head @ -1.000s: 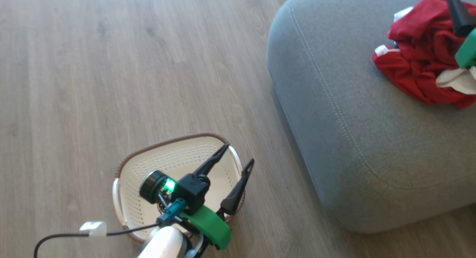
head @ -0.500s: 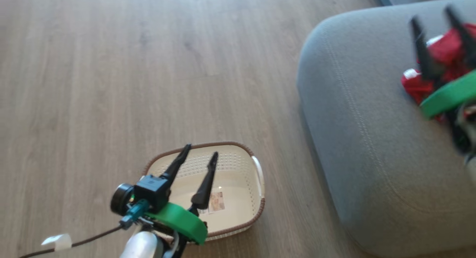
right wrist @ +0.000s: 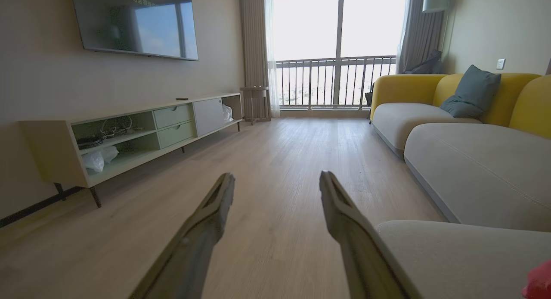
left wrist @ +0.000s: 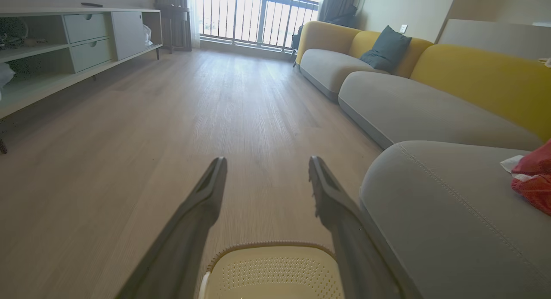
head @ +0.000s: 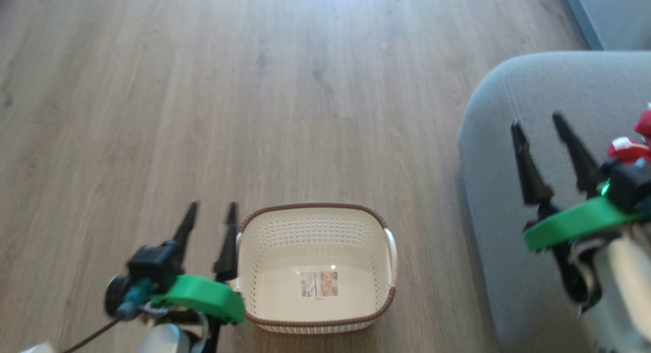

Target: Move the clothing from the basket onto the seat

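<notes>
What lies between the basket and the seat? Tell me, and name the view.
Just a strip of wooden floor. In the head view, nothing else stands between the basket and the seat.

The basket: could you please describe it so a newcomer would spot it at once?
Start from the wooden floor left of the grey seat. The basket stands there, apart from the seat. It is small, cream and perforated, with a brown rim, white handles and a label sticker inside.
</notes>
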{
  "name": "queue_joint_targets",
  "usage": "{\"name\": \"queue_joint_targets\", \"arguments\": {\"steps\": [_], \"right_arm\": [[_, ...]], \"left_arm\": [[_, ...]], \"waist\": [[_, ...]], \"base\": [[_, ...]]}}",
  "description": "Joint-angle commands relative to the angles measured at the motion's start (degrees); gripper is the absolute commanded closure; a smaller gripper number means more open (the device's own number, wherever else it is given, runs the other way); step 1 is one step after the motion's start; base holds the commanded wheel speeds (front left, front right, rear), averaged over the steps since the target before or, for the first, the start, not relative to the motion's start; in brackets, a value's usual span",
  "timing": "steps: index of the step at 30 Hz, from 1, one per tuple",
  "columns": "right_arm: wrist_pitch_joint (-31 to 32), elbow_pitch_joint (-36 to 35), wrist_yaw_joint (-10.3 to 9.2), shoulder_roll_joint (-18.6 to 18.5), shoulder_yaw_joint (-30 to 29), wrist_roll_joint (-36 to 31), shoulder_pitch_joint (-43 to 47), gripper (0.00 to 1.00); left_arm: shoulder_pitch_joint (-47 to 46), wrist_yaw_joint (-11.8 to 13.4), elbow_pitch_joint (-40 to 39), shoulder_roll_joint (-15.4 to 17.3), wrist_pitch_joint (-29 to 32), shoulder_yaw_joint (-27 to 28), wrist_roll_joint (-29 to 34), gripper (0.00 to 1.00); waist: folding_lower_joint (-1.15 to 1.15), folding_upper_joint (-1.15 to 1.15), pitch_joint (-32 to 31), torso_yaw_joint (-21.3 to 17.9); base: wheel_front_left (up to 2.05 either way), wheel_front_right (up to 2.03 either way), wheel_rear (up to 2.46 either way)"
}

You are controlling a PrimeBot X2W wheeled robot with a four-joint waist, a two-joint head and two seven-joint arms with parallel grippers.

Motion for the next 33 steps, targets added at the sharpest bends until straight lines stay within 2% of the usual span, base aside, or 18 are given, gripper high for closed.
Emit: {"name": "queue_joint_targets", "arguments": {"steps": [1, 12, 19, 23, 33], "right_arm": [[-0.4, -2.1, -0.02, 0.2, 0.3, -1.7, 0.1, 0.0], [-0.4, -3.0, -0.02, 6.5, 0.2, -8.2, 7.6, 0.0], [-0.4, -1.8, -0.02, 7.7, 0.3, -10.6, 10.1, 0.0], [-0.4, -0.5, -0.02, 9.3, -1.9, -10.1, 10.5, 0.0], [-0.4, -0.6, -0.02, 10.2, -3.6, -11.0, 10.2, 0.0]], "left_arm": [[-0.7, 1.0, -1.8, 0.1, -0.6, 3.0, -0.1, 0.0], [3.5, 3.3, -3.5, 0.1, -0.6, 4.7, 2.3, 0.0], [5.0, 5.1, -3.4, 0.1, -0.6, 4.5, 2.9, 0.0], [5.2, 5.6, -2.6, 0.1, -0.6, 4.2, 3.5, 0.0], [4.9, 5.2, -1.8, 0.1, -0.6, 4.6, 1.8, 0.0]], "waist": [[0.0, 0.0, -0.8, 1.1], [0.0, 0.0, -1.7, 2.2], [0.0, 0.0, -1.4, 2.2], [0.0, 0.0, -1.2, 2.1], [0.0, 0.0, -1.1, 1.8]], "base": [[0.0, 0.0, 0.0], [0.0, 0.0, 0.0], [0.0, 0.0, 0.0], [0.0, 0.0, 0.0], [0.0, 0.0, 0.0]]}}
